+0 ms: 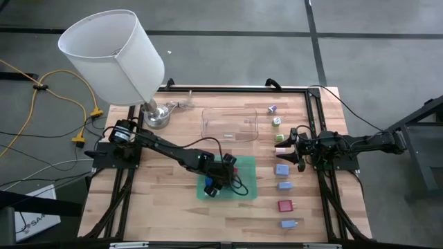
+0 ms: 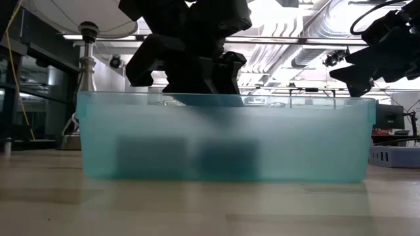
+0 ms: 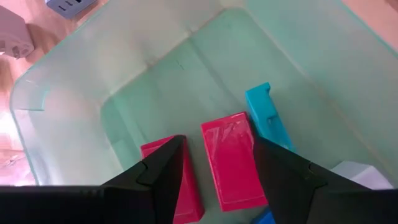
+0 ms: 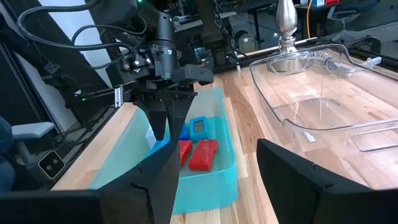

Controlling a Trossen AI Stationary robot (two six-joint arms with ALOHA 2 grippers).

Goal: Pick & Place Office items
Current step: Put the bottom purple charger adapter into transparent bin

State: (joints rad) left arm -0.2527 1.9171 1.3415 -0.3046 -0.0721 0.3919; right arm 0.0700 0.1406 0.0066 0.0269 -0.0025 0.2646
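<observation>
Inside green tray: two red blocks.

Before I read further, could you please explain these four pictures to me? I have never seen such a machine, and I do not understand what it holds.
It is a robot with two dark arms at a wooden table, each ending in a two-finger gripper. One picture looks down from above, one looks level across the table, and two come from cameras on the wrists. The left gripper hangs open over the green translucent plastic tray, holding nothing. Below it lie two flat red blocks and a teal block. The right gripper waits open at the right side, near a row of small coloured blocks. An empty clear plastic tray and a white-shaded lamp stand farther back.
</observation>
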